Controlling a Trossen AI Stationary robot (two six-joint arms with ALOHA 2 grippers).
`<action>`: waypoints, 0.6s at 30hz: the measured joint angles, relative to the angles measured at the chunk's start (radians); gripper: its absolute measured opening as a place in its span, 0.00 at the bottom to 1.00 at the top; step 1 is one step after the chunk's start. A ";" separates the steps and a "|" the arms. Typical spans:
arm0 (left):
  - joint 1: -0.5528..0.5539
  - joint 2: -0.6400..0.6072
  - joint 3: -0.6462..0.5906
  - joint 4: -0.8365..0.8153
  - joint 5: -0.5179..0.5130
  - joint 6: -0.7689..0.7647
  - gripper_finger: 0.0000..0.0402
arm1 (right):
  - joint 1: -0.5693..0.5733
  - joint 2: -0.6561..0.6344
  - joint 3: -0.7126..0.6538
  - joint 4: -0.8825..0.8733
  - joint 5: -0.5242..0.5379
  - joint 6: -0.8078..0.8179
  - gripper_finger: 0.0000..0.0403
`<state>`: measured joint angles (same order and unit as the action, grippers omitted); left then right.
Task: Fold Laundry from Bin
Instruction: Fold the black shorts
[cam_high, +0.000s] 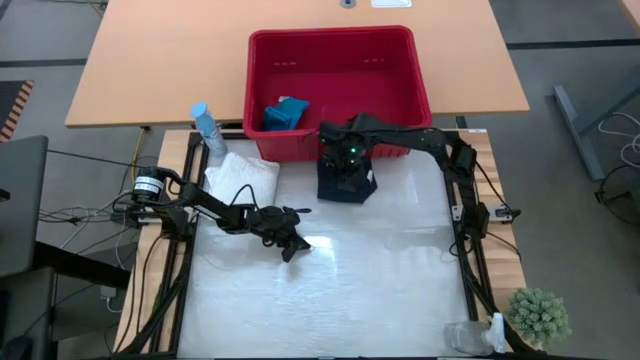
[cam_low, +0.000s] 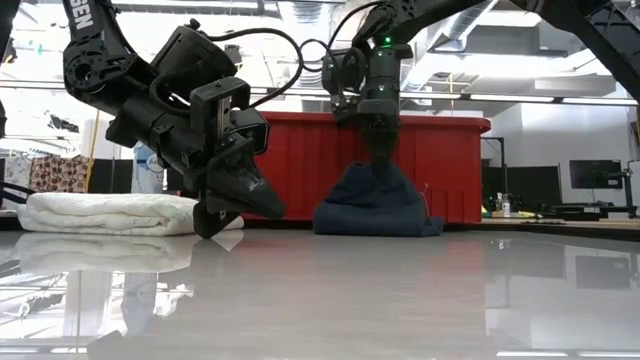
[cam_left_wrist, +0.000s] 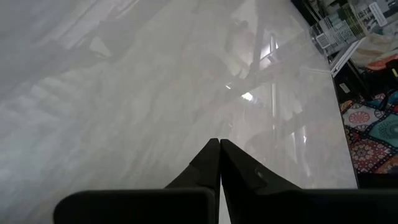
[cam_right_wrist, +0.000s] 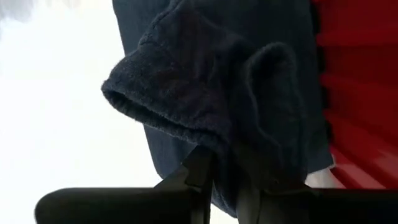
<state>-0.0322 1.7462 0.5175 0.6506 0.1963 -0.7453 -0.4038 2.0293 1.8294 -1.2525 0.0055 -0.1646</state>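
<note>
The red bin (cam_high: 335, 60) stands at the table's far edge, with a teal cloth (cam_high: 285, 113) inside at its left. A dark navy cloth (cam_high: 345, 187) sits on the table just in front of the bin, and my right gripper (cam_low: 381, 152) points down, shut on its top. A folded white cloth (cam_high: 243, 178) lies flat on the table at the far left. My left gripper (cam_high: 295, 248) is shut with nothing in it, slanting down just above the table's middle, near the white cloth (cam_low: 110, 212). My right gripper pinches a bunched fold at the top of the navy cloth (cam_right_wrist: 227, 149) between its two fingers, from above, pointing down. The cloth is drawn up into a peak (cam_low: 378, 172) under the fingers. Its wide lower part (cam_low: 375, 222) rests on the table.
A blue-and-white bottle (cam_high: 207, 128) stands at the table's far left corner beside the bin. A small green plant (cam_high: 540, 315) and a clear container (cam_high: 470, 335) sit at the near right corner. The glossy table top (cam_high: 380, 290) lies bare in front of both arms.
</note>
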 joint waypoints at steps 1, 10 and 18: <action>0.000 0.000 0.000 0.001 -0.003 0.000 0.00 | 0.000 -0.002 0.000 0.000 0.001 0.006 0.18; 0.002 0.001 -0.002 0.059 -0.045 -0.013 0.00 | 0.000 -0.007 0.027 0.019 0.001 0.022 0.18; 0.002 0.001 -0.002 0.060 -0.051 -0.016 0.00 | -0.012 -0.007 0.029 0.032 -0.004 0.000 0.28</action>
<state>-0.0307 1.7473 0.5156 0.7109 0.1452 -0.7609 -0.4161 2.0228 1.8580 -1.2207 0.0012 -0.1645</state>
